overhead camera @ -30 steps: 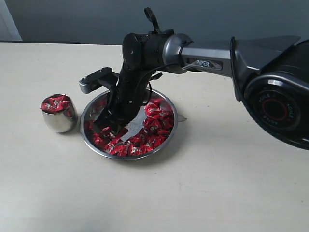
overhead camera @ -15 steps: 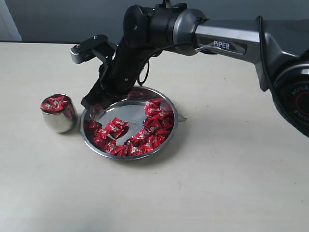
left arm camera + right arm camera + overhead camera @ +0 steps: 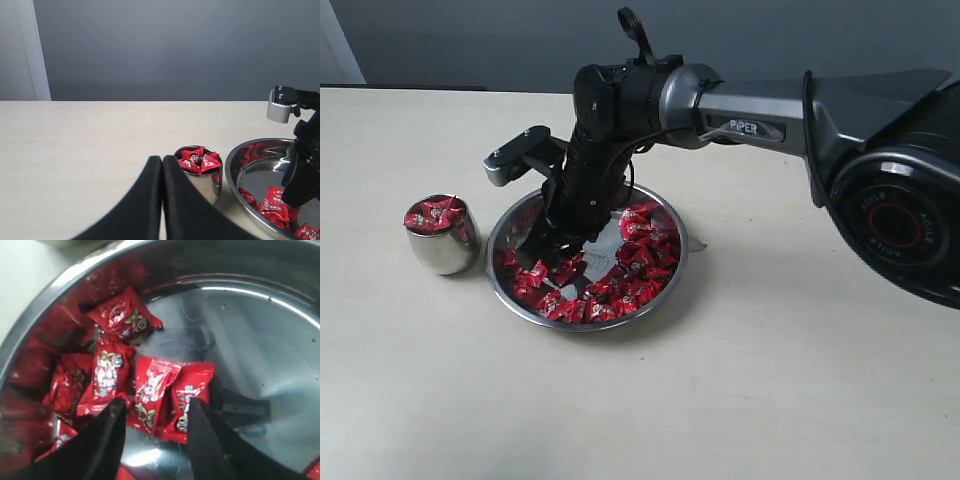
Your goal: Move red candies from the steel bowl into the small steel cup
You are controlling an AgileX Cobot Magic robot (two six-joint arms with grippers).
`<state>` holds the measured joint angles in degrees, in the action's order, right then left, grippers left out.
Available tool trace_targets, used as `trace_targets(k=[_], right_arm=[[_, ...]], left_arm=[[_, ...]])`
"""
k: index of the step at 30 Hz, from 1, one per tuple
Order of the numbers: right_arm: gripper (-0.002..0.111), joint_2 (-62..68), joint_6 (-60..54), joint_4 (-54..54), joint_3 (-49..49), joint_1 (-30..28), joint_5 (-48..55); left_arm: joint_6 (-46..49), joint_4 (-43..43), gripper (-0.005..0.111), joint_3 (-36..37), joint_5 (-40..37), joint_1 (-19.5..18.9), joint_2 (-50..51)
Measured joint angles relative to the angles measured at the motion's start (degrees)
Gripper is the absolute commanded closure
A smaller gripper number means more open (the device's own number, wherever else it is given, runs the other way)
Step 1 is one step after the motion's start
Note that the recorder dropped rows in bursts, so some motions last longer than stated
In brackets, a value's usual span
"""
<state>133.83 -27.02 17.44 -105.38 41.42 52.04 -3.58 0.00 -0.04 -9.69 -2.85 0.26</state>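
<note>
**Right pincer open over candies in the bowl, left pincer closed away from the cup**

In the exterior view, the steel bowl sat on the pale table, with the small steel cup just beside it on the left, not touching. The red candies lay mostly along the bowl's near and right sides, and more filled the cup to its brim. The right pincer reached steeply down into the left part of the bowl, its tips among the candies.

In the left wrist view, the left pincer was closed, its two dark fingers pressed together with nothing between them. It was above the table, well clear of the bowl. Beyond it stood the cup with candies heaped at its mouth, and next to that the rim of the bowl.

In the right wrist view, the right pincer stood open close above the bowl's floor. Two candies lay side by side between its fingers, with others clustered against the bowl's wall.
</note>
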Motion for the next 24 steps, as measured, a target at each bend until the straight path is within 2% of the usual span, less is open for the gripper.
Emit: trace_targets(k=[10, 13, 18, 24], right_arm=[[0.07, 0.9, -0.1, 0.2, 0.0, 0.0, -0.3], [0.081, 0.9, -0.1, 0.2, 0.0, 0.0, -0.5], [0.108, 1.4, -0.3, 0.7, 0.0, 0.0, -0.8], [0.109, 1.4, -0.3, 1.0, 0.0, 0.0, -1.3]], left_arm=[[0.0, 0.0, 0.106, 0.0, 0.0, 0.0, 0.0], [0.0, 0.0, 0.106, 0.0, 0.0, 0.0, 0.0], [0.0, 0.0, 0.106, 0.0, 0.0, 0.0, 0.0], [0.0, 0.0, 0.106, 0.0, 0.0, 0.0, 0.0]])
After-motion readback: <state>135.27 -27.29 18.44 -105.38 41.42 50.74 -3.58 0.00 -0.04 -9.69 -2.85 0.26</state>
